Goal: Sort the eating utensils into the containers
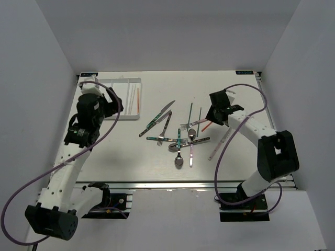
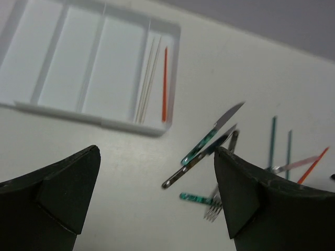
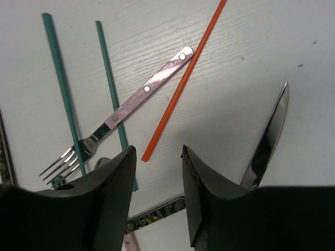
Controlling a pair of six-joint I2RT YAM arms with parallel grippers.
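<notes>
The white cutlery tray (image 1: 104,82) lies at the far left. Its rightmost compartment holds an orange chopstick (image 2: 165,83) and pale thin sticks (image 2: 146,78). My left gripper (image 2: 157,151) is open and empty, hovering by the tray's near right corner (image 1: 116,102). Forks, knives and spoons (image 1: 179,141) lie scattered mid-table. My right gripper (image 3: 157,151) is closing, its tips straddling the near end of a loose orange chopstick (image 3: 180,89) without touching it. It also shows in the top view (image 1: 212,119).
A pink-handled fork (image 3: 131,104) and two teal chopsticks (image 3: 60,78) lie left of the orange chopstick. A knife blade (image 3: 269,141) lies to its right. A dark patterned handle (image 3: 157,212) lies under the right jaws. Teal and dark knives (image 2: 209,141) lie right of the tray.
</notes>
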